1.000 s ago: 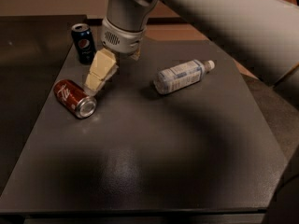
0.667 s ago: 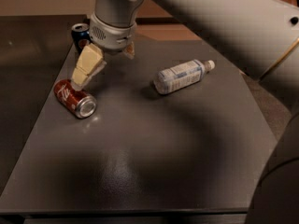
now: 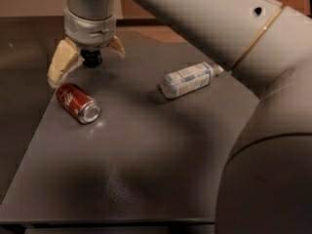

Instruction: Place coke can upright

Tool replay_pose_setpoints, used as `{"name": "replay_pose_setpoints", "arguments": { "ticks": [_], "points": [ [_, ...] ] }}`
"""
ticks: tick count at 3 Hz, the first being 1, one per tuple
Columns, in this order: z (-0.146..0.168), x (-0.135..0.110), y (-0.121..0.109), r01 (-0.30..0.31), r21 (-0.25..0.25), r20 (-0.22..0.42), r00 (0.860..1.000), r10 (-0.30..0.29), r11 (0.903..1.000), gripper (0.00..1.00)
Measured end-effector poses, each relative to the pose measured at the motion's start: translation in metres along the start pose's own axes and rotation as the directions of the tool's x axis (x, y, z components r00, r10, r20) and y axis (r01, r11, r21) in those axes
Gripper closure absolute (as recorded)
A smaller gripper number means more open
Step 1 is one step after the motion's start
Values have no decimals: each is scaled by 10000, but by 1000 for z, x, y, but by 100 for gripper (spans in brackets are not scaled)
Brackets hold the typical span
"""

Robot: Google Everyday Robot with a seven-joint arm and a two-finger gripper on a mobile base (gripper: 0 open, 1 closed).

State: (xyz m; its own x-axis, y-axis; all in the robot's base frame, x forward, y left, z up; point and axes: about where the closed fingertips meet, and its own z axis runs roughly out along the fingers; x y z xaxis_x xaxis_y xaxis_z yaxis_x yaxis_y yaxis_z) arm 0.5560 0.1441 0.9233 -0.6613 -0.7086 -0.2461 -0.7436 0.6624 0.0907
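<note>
The coke can is red with white script and lies on its side near the left edge of the dark table. Its silver end points to the front right. My gripper hangs from the grey wrist just behind and above the can. It is open and empty, and its cream fingers are spread. The left fingertip is close above the can's far end. It does not touch the can.
A dark can stands right behind the gripper, mostly hidden between the fingers. A clear plastic bottle with a white label lies on its side at mid-right. My large grey arm fills the right side of the view.
The gripper has moved left and now sits over the far end of the coke can, in front of the dark can. The coke can and the bottle have not moved.
</note>
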Motion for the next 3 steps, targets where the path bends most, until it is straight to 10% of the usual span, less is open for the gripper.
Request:
{"name": "replay_pose_setpoints", "arguments": {
  "ticks": [3],
  "points": [
    [54,-36,30,448,623,-1186,9922,-372,9970,0]
  ]
}}
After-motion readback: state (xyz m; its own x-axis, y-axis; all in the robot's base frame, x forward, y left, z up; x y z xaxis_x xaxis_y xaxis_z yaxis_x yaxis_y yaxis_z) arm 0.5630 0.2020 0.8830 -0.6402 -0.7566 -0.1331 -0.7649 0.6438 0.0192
